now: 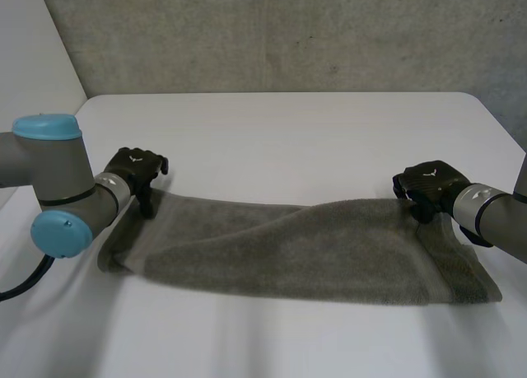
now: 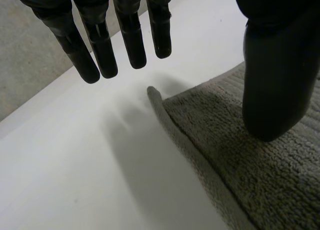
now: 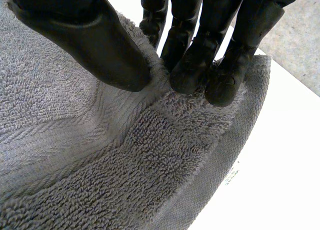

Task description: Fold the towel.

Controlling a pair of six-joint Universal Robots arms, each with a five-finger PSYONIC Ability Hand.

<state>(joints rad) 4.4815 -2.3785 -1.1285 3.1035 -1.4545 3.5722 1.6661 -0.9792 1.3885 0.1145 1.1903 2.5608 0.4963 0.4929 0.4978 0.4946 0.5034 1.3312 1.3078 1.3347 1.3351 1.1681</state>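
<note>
Head view shows the white table [image 1: 288,131] with the grey towel [image 1: 288,246] lying flat on its near half. The long axis of the towel runs from left to right, with one short end toward each arm. The left hand [image 1: 136,168] is at the far left corner and the right hand [image 1: 430,184] at the far right corner. The left wrist view adds that this hand is open: straight fingers [image 2: 102,49] hang over bare table, the thumb [image 2: 275,79] is over the towel, and nothing is pinched. In the right wrist view, fingers and thumb squeeze a raised fold of the towel corner.
</note>
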